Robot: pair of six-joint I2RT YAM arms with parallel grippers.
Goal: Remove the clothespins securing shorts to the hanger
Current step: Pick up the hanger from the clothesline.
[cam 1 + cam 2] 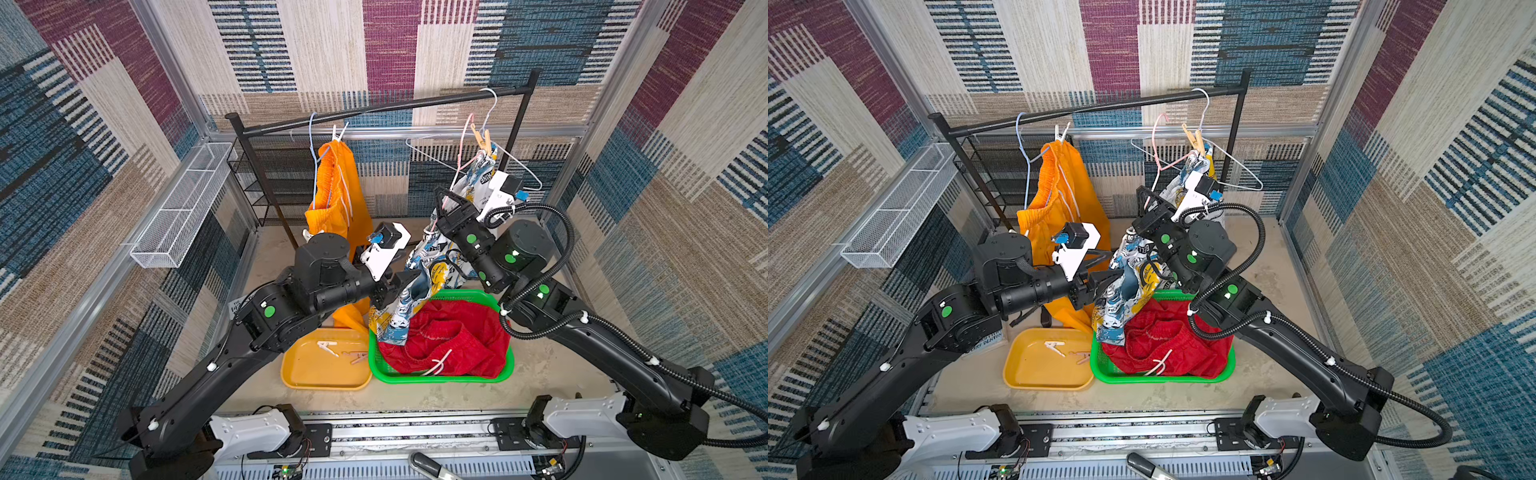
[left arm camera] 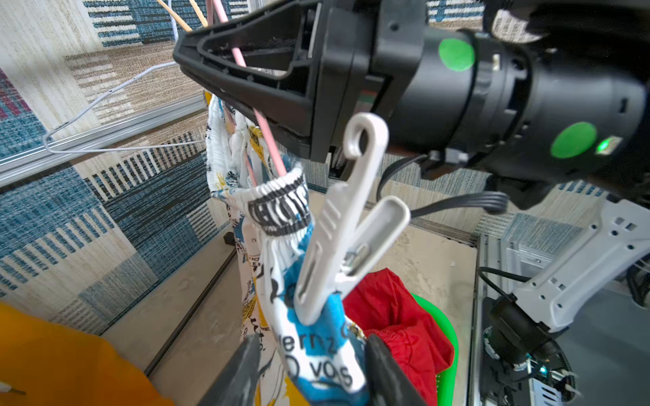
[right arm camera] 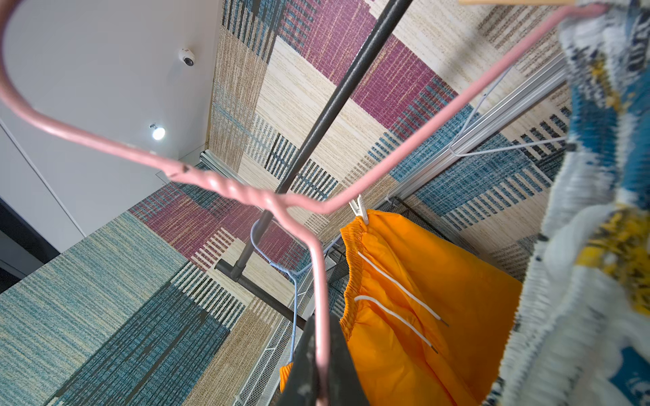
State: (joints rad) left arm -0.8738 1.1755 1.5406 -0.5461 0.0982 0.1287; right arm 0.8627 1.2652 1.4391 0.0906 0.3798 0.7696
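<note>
Okay, left gripper (image 1: 405, 286) sits at frame center in both top views. Its fingers (image 2: 383, 369) stand either side of the printed shorts (image 1: 419, 257), touching cloth; can't tell if they really pinch. White clothespin (image 2: 337, 246) is clipped on that waistband, close to the fingers. Right gripper (image 1: 442, 197), right of center, is pressed together on the pink hanger (image 3: 225, 186) wire. Tan clothespin (image 1: 482, 139) upper right, at the printed shorts' top. Orange shorts (image 1: 336, 195) hang left of center. Red shorts (image 1: 449, 340) lie in green basket (image 1: 415, 379), lower center. Two loose clothespins (image 1: 328, 347) lie in yellow tray (image 1: 307, 370) beside it.
</note>
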